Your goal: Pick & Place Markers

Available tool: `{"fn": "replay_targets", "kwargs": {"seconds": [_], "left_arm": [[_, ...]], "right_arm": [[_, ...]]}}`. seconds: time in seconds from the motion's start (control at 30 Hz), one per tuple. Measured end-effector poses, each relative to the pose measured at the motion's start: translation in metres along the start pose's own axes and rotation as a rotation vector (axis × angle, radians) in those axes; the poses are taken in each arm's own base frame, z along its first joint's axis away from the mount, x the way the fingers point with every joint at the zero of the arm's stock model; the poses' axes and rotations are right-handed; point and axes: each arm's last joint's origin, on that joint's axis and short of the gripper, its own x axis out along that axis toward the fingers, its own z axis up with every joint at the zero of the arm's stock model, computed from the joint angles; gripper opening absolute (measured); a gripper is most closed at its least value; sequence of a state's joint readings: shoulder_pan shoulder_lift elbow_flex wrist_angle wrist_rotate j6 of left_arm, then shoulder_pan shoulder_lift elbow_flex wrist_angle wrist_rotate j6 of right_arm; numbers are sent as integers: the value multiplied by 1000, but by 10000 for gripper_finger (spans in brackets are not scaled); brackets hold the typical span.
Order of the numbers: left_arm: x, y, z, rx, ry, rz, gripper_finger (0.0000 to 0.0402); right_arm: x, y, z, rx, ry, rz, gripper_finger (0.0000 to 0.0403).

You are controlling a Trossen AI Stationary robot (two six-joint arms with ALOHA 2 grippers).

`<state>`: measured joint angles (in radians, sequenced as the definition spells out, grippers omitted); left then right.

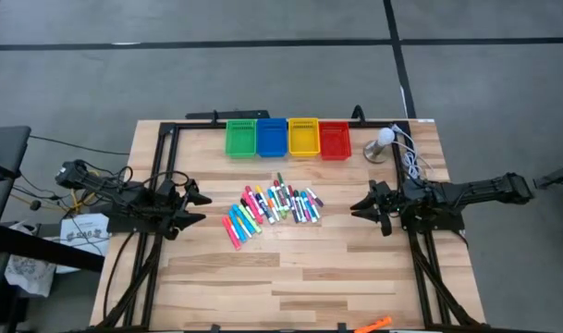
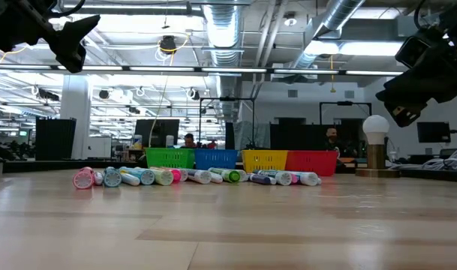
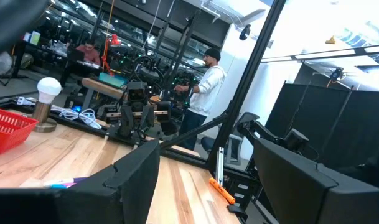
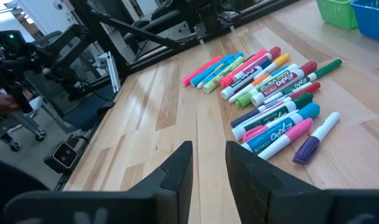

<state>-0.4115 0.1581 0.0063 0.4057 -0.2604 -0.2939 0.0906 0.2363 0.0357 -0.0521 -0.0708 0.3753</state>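
Several markers (image 1: 272, 205) in pink, red, blue, cyan, green, yellow and white lie flat in a loose heap at the table's middle, also seen in the low view (image 2: 190, 177) and the right wrist view (image 4: 270, 93). My left gripper (image 1: 200, 208) hovers above the table left of the heap, its fingers wide open (image 3: 205, 186) with nothing between them. My right gripper (image 1: 360, 208) hovers right of the heap, pointing slightly down at it. Its fingers (image 4: 209, 165) stand a narrow gap apart, empty.
A green (image 1: 240, 138), a blue (image 1: 271, 138), a yellow (image 1: 302, 138) and a red bin (image 1: 334, 140) stand in a row at the far edge. A bulb lamp (image 1: 383, 143) with a white cord stands right of them. An orange pen-like thing (image 1: 373, 325) lies at the near edge.
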Motion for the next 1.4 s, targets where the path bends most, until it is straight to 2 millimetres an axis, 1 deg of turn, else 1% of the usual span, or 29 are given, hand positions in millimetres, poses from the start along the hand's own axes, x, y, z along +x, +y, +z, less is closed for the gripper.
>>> {"fn": "replay_targets", "kwargs": {"seconds": [0.1, 0.2, 0.27, 0.3, 0.37, 0.47, 0.6, 0.67, 0.73, 0.87, 0.97, 1.07, 1.27, 1.4], "left_arm": [[0, 0, 0, 0, 0, 0, 260], [0, 0, 0, 0, 0, 0, 260], [0, 0, 0, 1, 0, 0, 260], [0, 0, 0, 4, -5, 0, 260], [0, 0, 3, 3, -32, 16, 260], [0, -1, 9, -22, -102, 29, 260], [-5, -3, 29, -23, -323, 52, 260], [-7, -5, 37, -44, -403, 34, 260], [-10, -6, 42, -61, -458, 21, 260], [-10, -5, 43, 7, -471, 49, 260], [-9, -5, 42, 13, -458, 54, 260], [-6, -5, 40, 16, -438, 68, 260], [2, -1, 31, -26, -377, 174, 260], [8, 0, 23, -70, -321, 200, 260]], "right_arm": [[0, 0, 0, -9, -1, 0, 87], [0, 0, 0, -91, -8, -8, 87], [0, -1, 4, -135, -61, -43, 87], [0, -1, 8, -130, -107, -56, 87], [-1, 1, 16, -65, -195, -49, 87], [-5, 4, 29, 114, -337, 3, 87], [-11, 8, 44, 255, -491, 91, 87], [-16, 10, 51, 286, -573, 143, 87], [-20, 12, 57, 282, -640, 176, 87], [-27, 15, 64, 237, -737, 212, 87], [-28, 16, 66, 236, -763, 220, 87], [-28, 15, 66, 248, -774, 186, 87], [-20, 10, 57, 269, -680, 90, 87], [-18, 11, 56, 305, -651, 112, 87]]}}
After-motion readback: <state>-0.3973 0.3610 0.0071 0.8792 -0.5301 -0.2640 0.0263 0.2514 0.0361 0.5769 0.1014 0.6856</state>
